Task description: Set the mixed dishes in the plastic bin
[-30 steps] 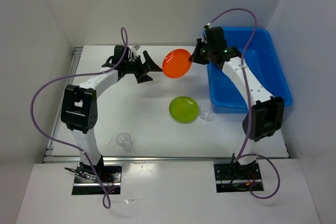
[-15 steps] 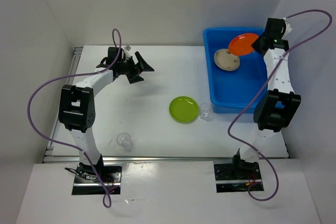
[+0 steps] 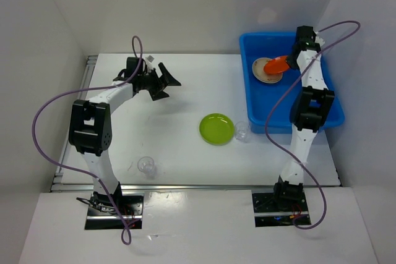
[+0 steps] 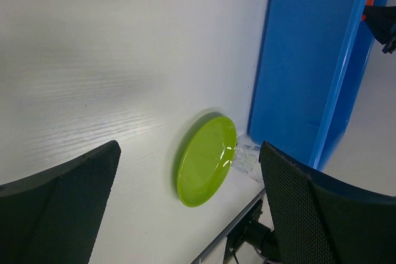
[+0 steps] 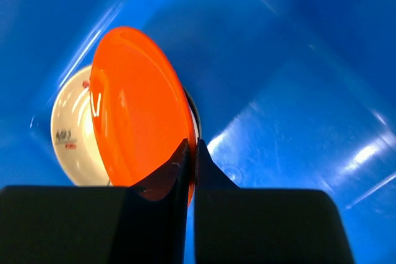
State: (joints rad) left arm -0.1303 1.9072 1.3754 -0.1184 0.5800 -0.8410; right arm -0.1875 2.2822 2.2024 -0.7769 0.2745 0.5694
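- Spanning most of the overhead view, a white table (image 3: pixel 173 109) carries everything, with both arm bases at its near edge.
- A bright blue plastic bin (image 3: pixel 255 106) sits at the table's far right, beside the right arm. This is where the dishes belong.
- The right gripper (image 3: pixel 289 61) reaches down inside the bin, its fingers pinched together on the rim of an orange plate (image 3: pixel 275 65). The plate hangs tilted on edge, probably so it can be lowered onto the dish below.
- The left gripper (image 3: pixel 167 85) hovers over the table's far left, jaws spread wide and holding nothing. It is well apart from every dish and seems to be waiting its turn.
- A beige plate with dark marks (image 3: pixel 265 73) lies flat on the bin floor, partly under the orange one. Only the right wrist view shows the thin pinch on the rim, which is too small to read from overhead.
- A lime green plate (image 3: pixel 216 129) lies flat mid-table, outside the bin and not yet moved.
- A small clear cup (image 3: pixel 242 132) stands between the green plate and the bin wall. The left wrist view shows it just beside the plate, but not whether they touch.
- A second clear cup (image 3: pixel 146 165) stands alone near the left arm and appears only in the overhead view.
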